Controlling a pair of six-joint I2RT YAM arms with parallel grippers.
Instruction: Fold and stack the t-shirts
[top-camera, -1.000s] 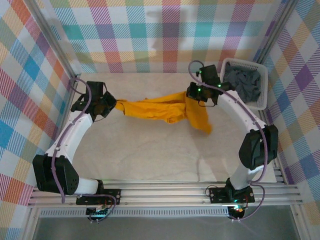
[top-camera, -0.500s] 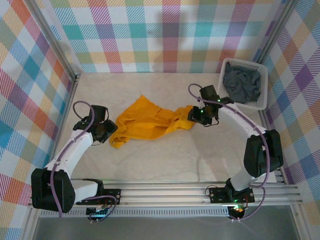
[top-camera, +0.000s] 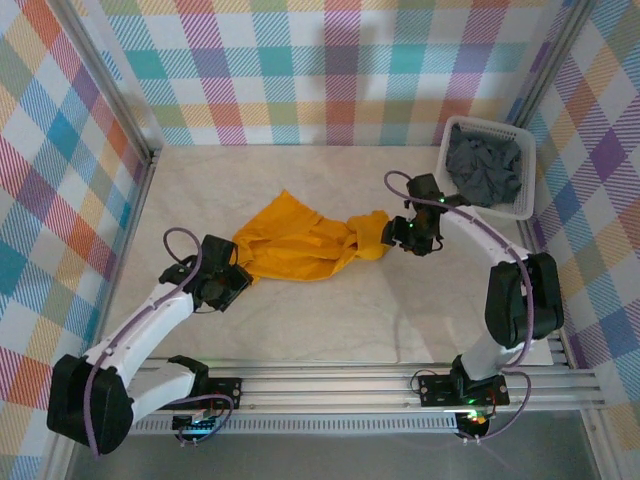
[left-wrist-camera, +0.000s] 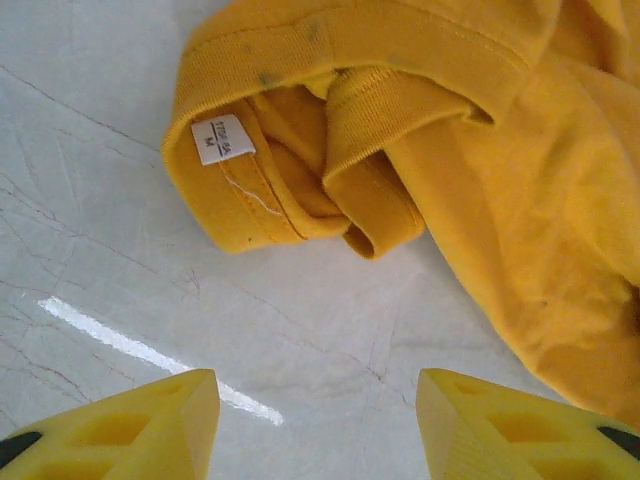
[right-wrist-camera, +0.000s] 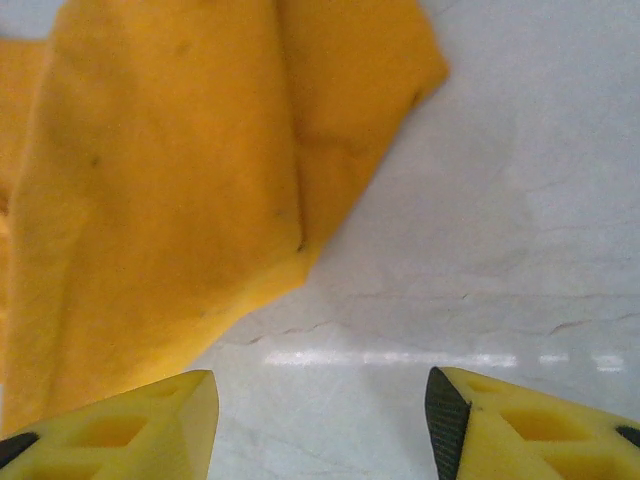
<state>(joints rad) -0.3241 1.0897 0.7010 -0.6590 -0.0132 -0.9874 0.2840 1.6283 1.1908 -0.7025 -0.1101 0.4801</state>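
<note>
- Orange-yellow t-shirt (top-camera: 300, 245) lies crumpled on the tabletop (top-camera: 320, 320), well apart from the white basket (top-camera: 486, 122), on its left-arm side.
- Dark grey t-shirt (top-camera: 485, 165) sits bunched inside the basket.
- Right hand (top-camera: 400, 235): between basket and orange shirt, at the shirt's nearer end; fingers spread, gripping nothing.
- Left hand (top-camera: 235, 280): at the shirt's end farthest from the basket, by the collar (left-wrist-camera: 350, 40); fingers spread, gripping nothing.
</note>
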